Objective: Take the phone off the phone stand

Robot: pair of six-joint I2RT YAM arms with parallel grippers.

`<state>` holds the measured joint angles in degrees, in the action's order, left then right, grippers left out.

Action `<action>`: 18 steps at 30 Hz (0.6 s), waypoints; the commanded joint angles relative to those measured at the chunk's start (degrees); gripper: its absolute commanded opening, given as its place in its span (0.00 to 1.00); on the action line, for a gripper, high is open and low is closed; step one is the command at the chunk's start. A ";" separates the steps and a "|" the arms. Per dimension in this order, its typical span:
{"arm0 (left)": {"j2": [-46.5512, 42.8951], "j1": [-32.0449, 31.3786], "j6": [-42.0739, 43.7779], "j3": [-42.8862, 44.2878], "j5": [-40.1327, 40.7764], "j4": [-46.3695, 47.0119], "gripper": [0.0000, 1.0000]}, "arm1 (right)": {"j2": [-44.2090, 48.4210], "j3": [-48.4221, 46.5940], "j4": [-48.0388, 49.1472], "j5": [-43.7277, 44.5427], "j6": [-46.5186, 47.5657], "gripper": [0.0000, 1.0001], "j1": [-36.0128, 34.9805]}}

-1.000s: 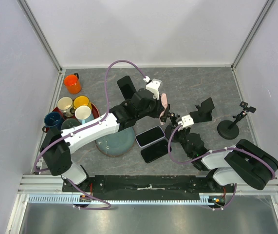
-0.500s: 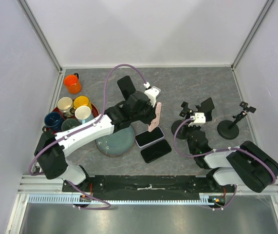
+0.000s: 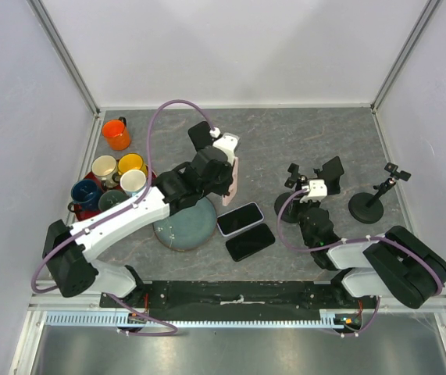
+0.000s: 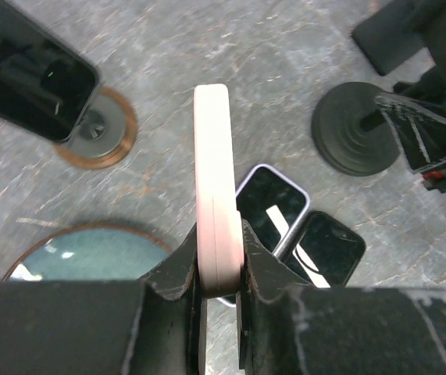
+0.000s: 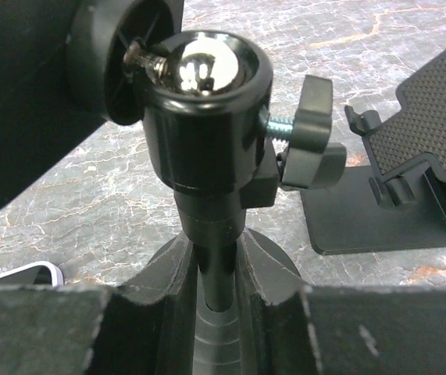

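Observation:
My left gripper (image 3: 221, 175) is shut on the pink phone (image 3: 232, 176) and holds it on edge in the air, left of the black phone stand (image 3: 291, 187). In the left wrist view the pink phone (image 4: 213, 172) stands edge-on between the fingers of the left gripper (image 4: 221, 266). The stand's clamp head is empty. My right gripper (image 3: 304, 206) is shut on the stand's post. The right wrist view shows the post (image 5: 211, 226) pinched in the right gripper (image 5: 215, 273), below the ball head (image 5: 207, 78).
Two dark phones (image 3: 240, 218) (image 3: 251, 241) lie flat beside a teal plate (image 3: 183, 224). Another phone (image 3: 201, 137) sits on a stand at the back. A flat black stand (image 3: 332, 176) and a round-based stand (image 3: 371, 205) are at the right. Mugs on a red tray (image 3: 151, 173) are at the left.
My left arm has carried the pink phone leftward and back, away from the stand. The right gripper has stayed shut on the stand's post.

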<state>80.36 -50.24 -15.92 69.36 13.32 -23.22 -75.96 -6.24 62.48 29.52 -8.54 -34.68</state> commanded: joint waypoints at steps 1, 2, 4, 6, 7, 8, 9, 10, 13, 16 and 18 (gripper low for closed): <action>-6.34 1.81 -6.22 -0.63 7.50 -2.88 0.02 | -0.15 -3.51 -1.13 -4.20 0.97 0.00 0.05; -7.31 2.07 -6.66 -1.42 8.12 -3.32 0.02 | -0.58 -4.30 -1.22 -4.55 2.19 0.00 0.05; -9.76 2.34 -7.10 -3.53 8.74 -4.11 0.02 | -2.34 -7.46 -1.13 -4.82 3.43 0.00 0.05; -11.27 2.34 -7.19 -5.54 9.00 -5.07 0.02 | -5.40 -11.14 -0.34 -5.17 5.53 0.00 0.05; -12.06 2.34 -7.19 -6.25 8.92 -5.25 0.02 | -6.81 -12.38 1.14 -5.09 6.42 0.00 0.05; -13.55 2.42 -7.37 -6.87 8.57 -5.43 0.02 | -8.13 -13.78 1.94 -4.82 7.30 0.00 0.05; -14.43 2.34 -7.46 -8.18 8.30 -5.69 0.02 | -10.84 -16.67 2.38 -4.65 8.09 0.00 0.40; -15.31 2.34 -7.54 -8.97 7.95 -5.78 0.02 | -12.18 -18.27 2.99 -4.82 8.10 0.00 0.83; -18.65 2.34 -7.72 -11.44 7.95 -6.13 0.02 | -17.54 -24.33 4.14 -8.15 7.49 0.00 4.07; -21.81 2.43 -8.33 -13.29 8.39 -6.05 0.02 | -23.51 -31.01 4.32 -10.43 8.09 0.00 5.93; -23.48 2.43 -8.42 -14.16 8.30 -5.87 0.02 | -28.33 -36.28 3.88 -11.41 9.94 0.00 7.07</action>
<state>61.12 -47.86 -21.91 55.64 20.05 -32.08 -98.85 -32.91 58.50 21.41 -1.19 -29.80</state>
